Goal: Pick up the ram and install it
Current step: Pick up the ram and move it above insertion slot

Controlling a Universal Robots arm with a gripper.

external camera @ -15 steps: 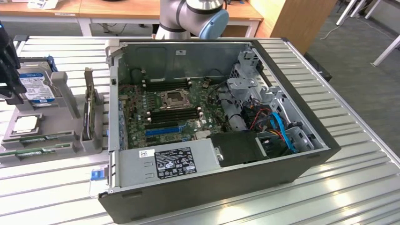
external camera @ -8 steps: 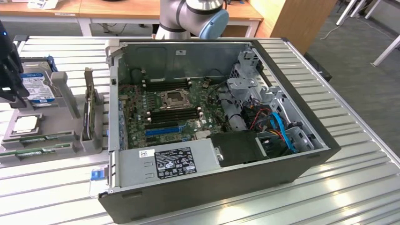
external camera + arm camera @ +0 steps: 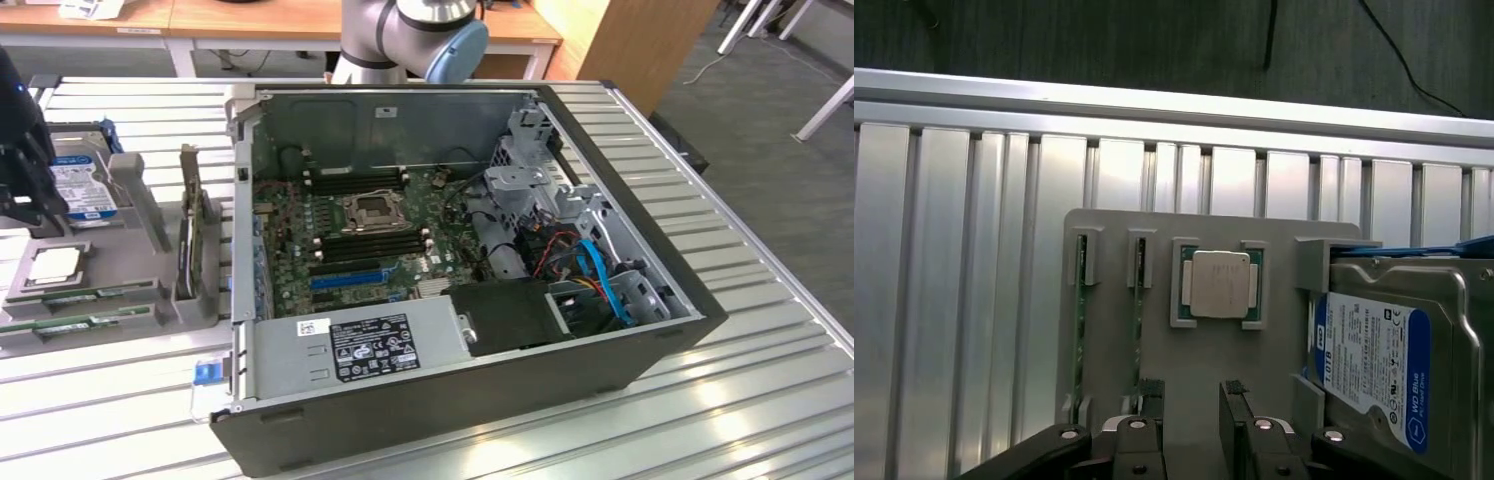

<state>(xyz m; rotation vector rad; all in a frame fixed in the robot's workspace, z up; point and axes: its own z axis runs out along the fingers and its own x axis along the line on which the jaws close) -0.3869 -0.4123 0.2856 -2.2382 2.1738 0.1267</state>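
Two green ram sticks stand on edge in slots of a grey holder tray (image 3: 1284,235): one ram stick (image 3: 1080,330) and a second ram stick (image 3: 1138,325) beside it. In the exterior view the ram sticks (image 3: 83,296) lie at the tray's near end. My gripper (image 3: 1191,425) hovers above the tray, open, with nothing between its fingers. One dark finger (image 3: 1149,400) sits close to the end of the second stick. In the exterior view the gripper (image 3: 30,195) hangs at the far left above the tray. The open computer case (image 3: 667,330) shows its motherboard (image 3: 360,240) with black memory slots.
A CPU chip (image 3: 1219,285) rests in the tray beside the sticks. A blue-labelled hard drive (image 3: 1384,360) stands at the tray's other side. An expansion card (image 3: 187,235) stands upright between tray and case. The power supply (image 3: 374,345) and blue cables (image 3: 601,280) fill the case's near side.
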